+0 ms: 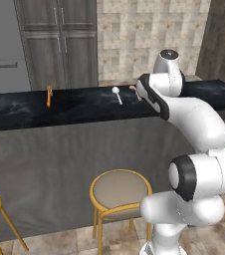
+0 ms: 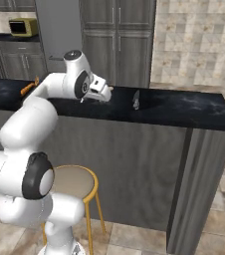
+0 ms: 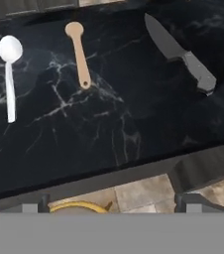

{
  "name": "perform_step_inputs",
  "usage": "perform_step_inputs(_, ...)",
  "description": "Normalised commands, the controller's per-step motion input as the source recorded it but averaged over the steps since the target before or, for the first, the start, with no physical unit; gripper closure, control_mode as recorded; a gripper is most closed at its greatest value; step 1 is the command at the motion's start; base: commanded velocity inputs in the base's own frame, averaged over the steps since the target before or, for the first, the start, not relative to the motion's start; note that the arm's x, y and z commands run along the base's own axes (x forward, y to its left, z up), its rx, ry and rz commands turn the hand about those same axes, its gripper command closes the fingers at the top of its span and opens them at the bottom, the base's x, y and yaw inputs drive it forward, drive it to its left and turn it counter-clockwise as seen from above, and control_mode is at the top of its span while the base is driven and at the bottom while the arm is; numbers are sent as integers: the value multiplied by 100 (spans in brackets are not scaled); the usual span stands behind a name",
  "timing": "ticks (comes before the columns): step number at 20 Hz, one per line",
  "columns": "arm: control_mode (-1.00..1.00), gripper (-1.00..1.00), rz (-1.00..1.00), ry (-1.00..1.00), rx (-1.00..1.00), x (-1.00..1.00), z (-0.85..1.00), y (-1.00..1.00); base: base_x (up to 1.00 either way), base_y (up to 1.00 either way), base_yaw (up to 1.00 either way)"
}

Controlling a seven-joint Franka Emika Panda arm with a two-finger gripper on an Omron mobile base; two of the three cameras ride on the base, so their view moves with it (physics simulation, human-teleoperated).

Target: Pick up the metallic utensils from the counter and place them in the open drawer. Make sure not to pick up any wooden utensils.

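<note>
On the black marbled counter (image 3: 134, 129) lie a silver-white spoon (image 3: 9, 74) at the left and a tan wooden utensil (image 3: 78, 54) just right of it. In the left base view the silver spoon (image 1: 117, 94) is mid-counter, the wooden utensil (image 1: 134, 91) is next to my arm, and an orange utensil (image 1: 49, 95) lies far left. My gripper (image 3: 114, 202) hovers over the counter's near edge, open and empty, short of both spoons. It shows above the counter (image 2: 100, 92) from the right base. The open drawer is out of view.
A dark knife (image 3: 183, 54) with a grey handle lies on the counter right of the wooden utensil. Round stools with yellow frames (image 1: 120, 191) stand in front of the tall grey counter front (image 1: 59, 164). Grey cabinets (image 1: 59, 40) rise behind.
</note>
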Motion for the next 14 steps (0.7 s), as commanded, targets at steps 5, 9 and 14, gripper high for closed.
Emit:
perform_step_inputs(5, -100, -100, -2, 8, 0, 53, 0, -14, 0, 0, 0)
perform_step_inputs(9, -100, -100, 0, 8, 0, 47, 0, -42, 0, 0, 0)
perform_step_inputs(14, -100, -100, 0, 4, 0, 27, 0, -67, 0, 0, 0)
